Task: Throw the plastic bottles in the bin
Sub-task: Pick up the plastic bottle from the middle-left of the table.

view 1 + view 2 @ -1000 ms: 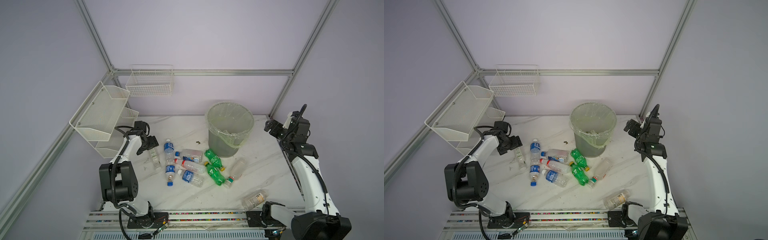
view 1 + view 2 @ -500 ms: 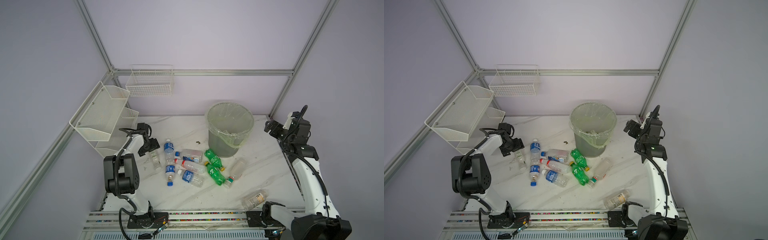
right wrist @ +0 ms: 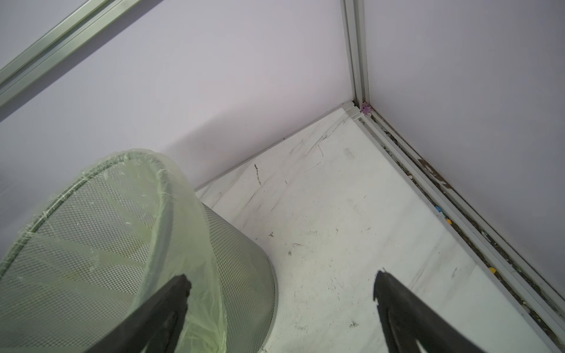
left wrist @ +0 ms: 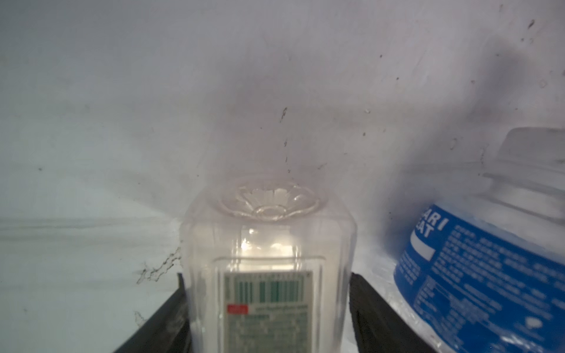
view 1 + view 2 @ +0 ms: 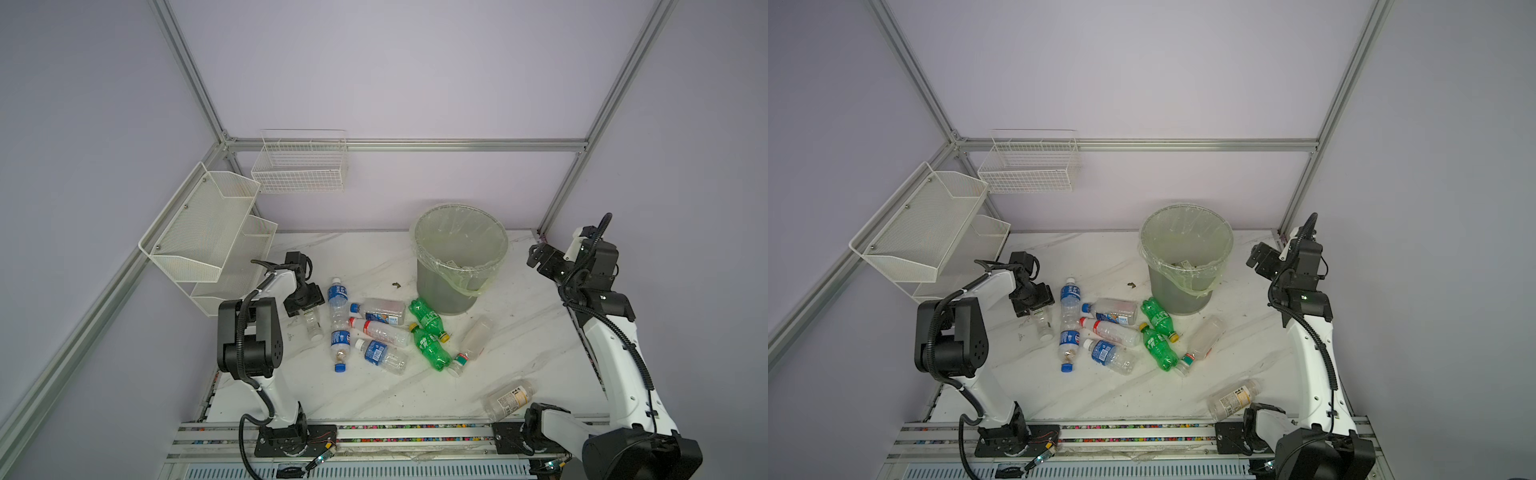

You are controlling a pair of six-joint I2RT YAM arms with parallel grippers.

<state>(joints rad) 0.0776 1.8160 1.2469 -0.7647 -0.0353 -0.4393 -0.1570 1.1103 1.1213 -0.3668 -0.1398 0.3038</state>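
Clear bottle (image 5: pixel 312 328): on its side on the marble table (image 5: pixel 374 257), at the left edge of the bottle cluster, just beside a blue-labelled bottle (image 4: pixel 474 275).
Left gripper (image 5: pixel 306 310): lowered onto that bottle, black fingers (image 4: pixel 165 321) against both flat sides, closing on it. The base juts past the tips.
Left arm: elbow folded high, forearm reaching inward, wrist bent steeply down.
Other bottles (image 5: pixel 386 328): lying mid-table, one lone (image 5: pixel 509 399) near the front right.
Bin (image 5: pixel 440 291): upright behind the cluster.
Right gripper (image 3: pixel 281 281): spread wide, holding nothing, raised beside the bin's rim.
Right arm: standing tall, wrist tipped toward the bin.
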